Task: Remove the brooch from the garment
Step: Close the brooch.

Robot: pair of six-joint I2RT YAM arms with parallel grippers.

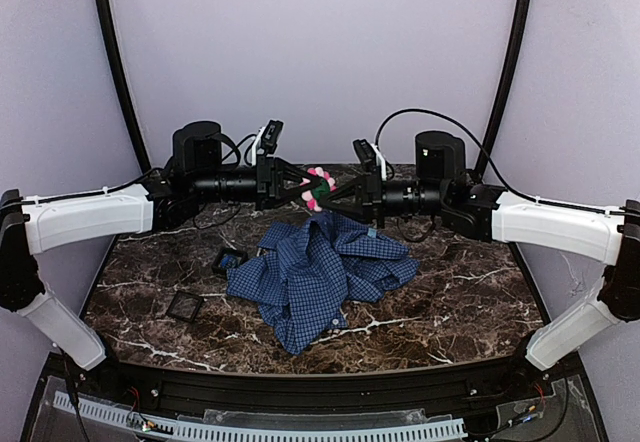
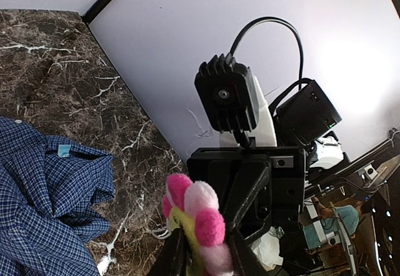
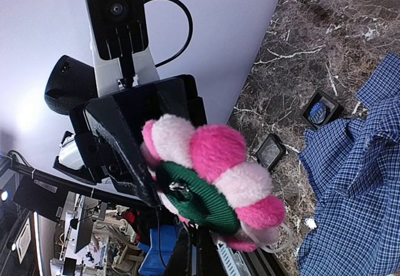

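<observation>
brooch: the small flower-shaped pin with fluffy pink and pale petals and a green fabric back point(image 1: 318, 189) hung in the air at mid-scene, above the far edge of the cloth, and no cloth showed on it.
garment: the blue and dark-blue fine-checked shirt point(image 1: 320, 272) lay crumpled on the dark marble surface point(image 1: 450, 302), below the brooch and apart from it in both wrist views.
right gripper: the right arm's black two-finger gripper point(image 1: 335, 194) was closed tight on the brooch at the edge nearest it, with the green back facing its camera.
left gripper: the left arm's black two-finger gripper point(image 1: 303, 190) met it from the opposite side with its jaws narrow around the petals. whether it pinched them or only flanked them could not be told.
key relation: the brooch sat directly between the two gripper tips, its flat face roughly upright and set across the line of the arms, so both arms were equally near.
step, as judged: the pin looked free of the cloth, so what remained was carrying it aside, with one gripper letting go first.
other things: two small black square trays point(image 1: 184, 307) lay left of the shirt.
</observation>
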